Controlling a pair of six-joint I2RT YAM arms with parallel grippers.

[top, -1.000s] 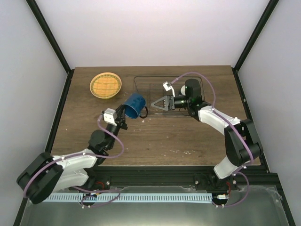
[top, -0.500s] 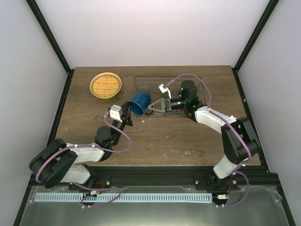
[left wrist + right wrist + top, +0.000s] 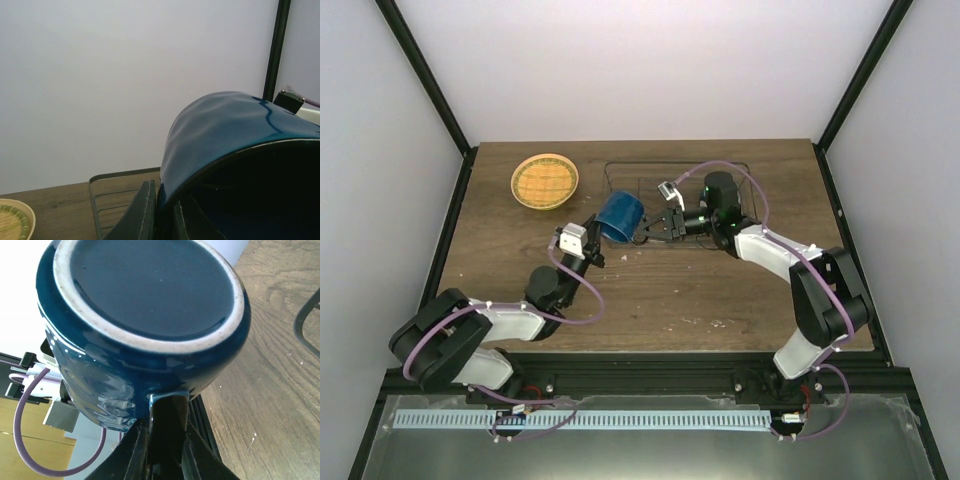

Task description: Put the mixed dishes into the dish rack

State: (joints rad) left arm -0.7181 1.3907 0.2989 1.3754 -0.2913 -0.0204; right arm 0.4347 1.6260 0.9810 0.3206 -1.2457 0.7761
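Dark wood worktop (image 3: 650, 290) inside white walls; left end effector (image 3: 162, 215) clamped on the rim of the dark blue mug (image 3: 619, 217), right end effector (image 3: 167, 442) pinched on its handle; mug aloft at the dish rack (image 3: 720, 164) left edge; could swing on that thin handle or drop if released unevenly.

The dark blue mug (image 3: 145, 295) is glazed ceramic, glossy enough to throw reflections, though the ring around its base is bare, pale and matt. Under the mug, the counter (image 3: 280, 365) is dark grained wood, dull and flecked with pale specks. Beside the mug, the dish rack (image 3: 125, 173) is thin dark metal wire. At the mug's handle, the right hand (image 3: 161, 440) looks like matt black plastic.
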